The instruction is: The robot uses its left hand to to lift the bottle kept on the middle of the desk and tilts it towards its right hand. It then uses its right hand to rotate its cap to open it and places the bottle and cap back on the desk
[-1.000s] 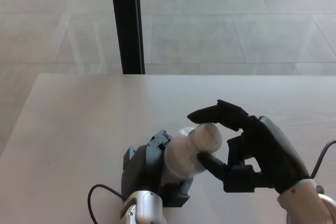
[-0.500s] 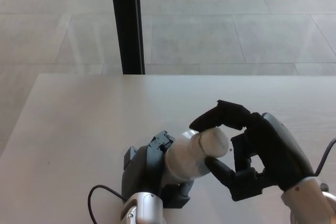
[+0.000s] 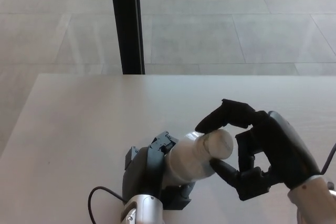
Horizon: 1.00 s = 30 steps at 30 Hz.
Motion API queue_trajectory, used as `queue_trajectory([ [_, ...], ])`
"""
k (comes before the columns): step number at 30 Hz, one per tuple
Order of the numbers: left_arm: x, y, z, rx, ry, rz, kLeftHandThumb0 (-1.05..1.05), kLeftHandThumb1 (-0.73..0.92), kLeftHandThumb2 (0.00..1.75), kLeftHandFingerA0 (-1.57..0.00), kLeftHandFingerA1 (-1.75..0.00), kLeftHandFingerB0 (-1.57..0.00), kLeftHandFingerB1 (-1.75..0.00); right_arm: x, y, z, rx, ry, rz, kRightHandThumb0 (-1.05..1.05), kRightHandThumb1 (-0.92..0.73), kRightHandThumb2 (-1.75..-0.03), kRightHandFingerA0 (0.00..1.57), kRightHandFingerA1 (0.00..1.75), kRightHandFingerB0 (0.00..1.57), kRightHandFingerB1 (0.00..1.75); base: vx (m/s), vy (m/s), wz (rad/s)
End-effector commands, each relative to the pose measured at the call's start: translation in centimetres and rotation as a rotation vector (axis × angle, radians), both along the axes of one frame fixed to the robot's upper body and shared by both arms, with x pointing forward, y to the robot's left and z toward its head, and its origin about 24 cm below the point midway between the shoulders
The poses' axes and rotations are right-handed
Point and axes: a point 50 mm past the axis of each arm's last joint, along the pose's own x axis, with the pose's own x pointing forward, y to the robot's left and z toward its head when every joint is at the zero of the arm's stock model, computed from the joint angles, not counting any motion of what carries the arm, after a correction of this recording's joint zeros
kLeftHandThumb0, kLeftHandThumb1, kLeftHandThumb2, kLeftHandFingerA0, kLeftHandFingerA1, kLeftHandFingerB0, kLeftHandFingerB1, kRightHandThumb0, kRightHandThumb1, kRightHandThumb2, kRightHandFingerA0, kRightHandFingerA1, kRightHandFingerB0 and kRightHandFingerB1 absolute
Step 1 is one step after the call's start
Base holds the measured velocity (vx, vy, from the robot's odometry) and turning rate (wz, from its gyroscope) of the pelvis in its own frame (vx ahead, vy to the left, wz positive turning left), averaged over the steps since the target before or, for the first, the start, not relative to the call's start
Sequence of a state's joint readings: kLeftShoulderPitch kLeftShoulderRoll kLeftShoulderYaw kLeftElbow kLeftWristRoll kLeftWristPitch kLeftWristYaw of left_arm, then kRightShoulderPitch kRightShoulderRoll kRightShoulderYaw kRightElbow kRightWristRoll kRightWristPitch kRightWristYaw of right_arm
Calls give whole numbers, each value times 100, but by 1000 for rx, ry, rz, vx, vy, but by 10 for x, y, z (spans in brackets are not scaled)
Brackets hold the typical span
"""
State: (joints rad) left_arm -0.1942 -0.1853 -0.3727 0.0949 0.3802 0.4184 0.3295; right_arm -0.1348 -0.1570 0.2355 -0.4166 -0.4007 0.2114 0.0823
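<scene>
Gripping the tilted bottle (image 3: 186, 163), the left hand (image 3: 149, 169) risks slippage as the right hand (image 3: 252, 150), seemingly pinching the cap (image 3: 218, 144), twists.

Look at the bottle (image 3: 189, 162) you're holding: white, smooth plastic by the look of it, with a glossy sheen and bright glare on its shoulder. Its cap (image 3: 218, 144) looks a shade creamier, but matt, flat on the end. Your right hand (image 3: 257, 150) is black, hard-looking plastic, with a dull satin finish and faint highlights along the fingers (image 3: 223, 116). Your left hand (image 3: 152, 169) shows grey moulded parts, matt, and a glossier silver-white wrist shell below. The table (image 3: 79, 129) is pale, with a wood-like light grain, smooth and matt. Beyond it, the floor (image 3: 220, 30) is large grey tiles, slightly reflective. The dark post (image 3: 126, 22) reads as smooth black, semi-gloss.
</scene>
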Motion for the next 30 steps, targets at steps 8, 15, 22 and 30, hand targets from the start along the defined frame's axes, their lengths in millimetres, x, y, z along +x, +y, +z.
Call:
queue_trajectory([
  [8, -12, 27, -20, 30, 85, 64, -5, 70, 111, -116, -167, -85, -139, 7, -75, 47, 130, -242, -229, -24, -28, -159, 113, 161, 101, 142, 0, 0, 0],
  [15, -11, 36, -19, 130, 112, 51, -3, 76, 91, -70, -175, -55, -87, 5, -88, 43, 166, -236, -253, -9, -36, -142, 108, 156, 96, 130, 0, 0, 0],
  [22, 13, 61, 9, 396, 140, -35, 1, 75, 82, -65, -101, -48, -62, -1, -79, -17, -15, -14, -208, -18, -30, -141, 105, 158, 95, 131, 0, 0, 0],
  [30, 5, 62, -2, -142, 228, 157, -5, 63, 136, -99, -175, -81, -175, -10, -65, -110, -468, 360, -113, -24, -47, -108, 101, 161, 96, 107, 0, 0, 0],
])
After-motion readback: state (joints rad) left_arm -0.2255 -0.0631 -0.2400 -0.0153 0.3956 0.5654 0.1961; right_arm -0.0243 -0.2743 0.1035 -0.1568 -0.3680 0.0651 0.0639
